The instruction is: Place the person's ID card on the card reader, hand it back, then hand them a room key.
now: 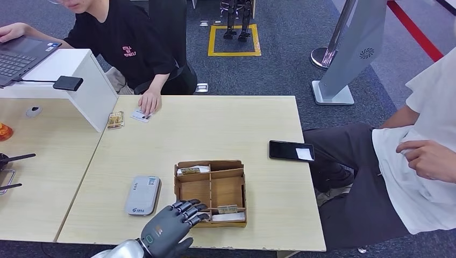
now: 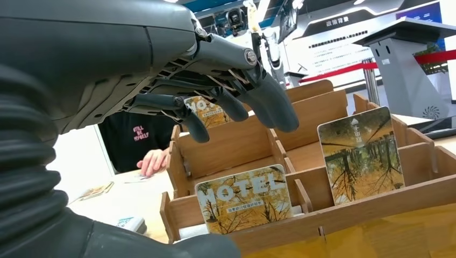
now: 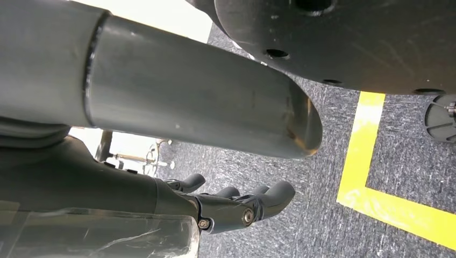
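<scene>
Left hand (image 1: 171, 226) at near table (image 1: 226, 129) edge, fingers (image 2: 269, 102) spread and empty, hovering over near-left corner of wooden tray (image 1: 211, 192). Room key cards (image 2: 244, 198) upright in tray's near slots. Card reader (image 1: 143, 195) flat just left of tray. ID card (image 1: 141, 115) at far edge under person's hand (image 1: 149, 101). Second card (image 1: 115, 120) beside white box (image 1: 80, 80). Black phone (image 1: 291, 151) near right edge. Right hand (image 3: 236, 207) hanging over carpet, fingers open and extended, holding nothing.
</scene>
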### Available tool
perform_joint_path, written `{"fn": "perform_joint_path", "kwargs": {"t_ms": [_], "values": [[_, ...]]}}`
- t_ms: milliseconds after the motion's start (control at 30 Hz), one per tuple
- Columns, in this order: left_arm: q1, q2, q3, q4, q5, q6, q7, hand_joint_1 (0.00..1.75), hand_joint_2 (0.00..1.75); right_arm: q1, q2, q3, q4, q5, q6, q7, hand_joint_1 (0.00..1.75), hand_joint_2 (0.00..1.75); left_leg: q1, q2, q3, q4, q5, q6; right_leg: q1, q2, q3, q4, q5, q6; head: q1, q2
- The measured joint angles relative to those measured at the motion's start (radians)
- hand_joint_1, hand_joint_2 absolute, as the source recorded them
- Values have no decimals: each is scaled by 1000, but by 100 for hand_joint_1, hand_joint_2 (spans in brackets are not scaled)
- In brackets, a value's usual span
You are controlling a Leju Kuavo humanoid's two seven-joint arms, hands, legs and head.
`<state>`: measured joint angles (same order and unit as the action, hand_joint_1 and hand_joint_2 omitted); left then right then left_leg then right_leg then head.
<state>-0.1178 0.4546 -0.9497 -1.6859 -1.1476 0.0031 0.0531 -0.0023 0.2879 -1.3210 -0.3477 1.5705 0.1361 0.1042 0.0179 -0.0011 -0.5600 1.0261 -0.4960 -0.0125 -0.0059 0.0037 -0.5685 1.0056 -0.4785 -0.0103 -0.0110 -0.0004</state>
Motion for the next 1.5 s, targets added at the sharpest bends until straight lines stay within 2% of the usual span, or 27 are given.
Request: {"fn": "perform_joint_path", "kwargs": {"t_ms": [267,700,1500], "values": [[-1,-12,-1,27,-52,3,57,47,175,-1,-1,0,7,0,-7,0,0,0,0,0,0,0,0,0,0,0,0,0,0,0,0,0],[0,-16,-1,43,-70,0,71,45,175,-1,-1,0,8,0,-8,0,0,0,0,0,0,0,0,0,0,0,0,0,0,0,0,0],[-1,47,-1,42,-36,-44,50,51,175,-1,-1,0,9,0,-8,0,0,0,0,0,0,0,0,0,0,0,0,0,0,0,0,0]]}}
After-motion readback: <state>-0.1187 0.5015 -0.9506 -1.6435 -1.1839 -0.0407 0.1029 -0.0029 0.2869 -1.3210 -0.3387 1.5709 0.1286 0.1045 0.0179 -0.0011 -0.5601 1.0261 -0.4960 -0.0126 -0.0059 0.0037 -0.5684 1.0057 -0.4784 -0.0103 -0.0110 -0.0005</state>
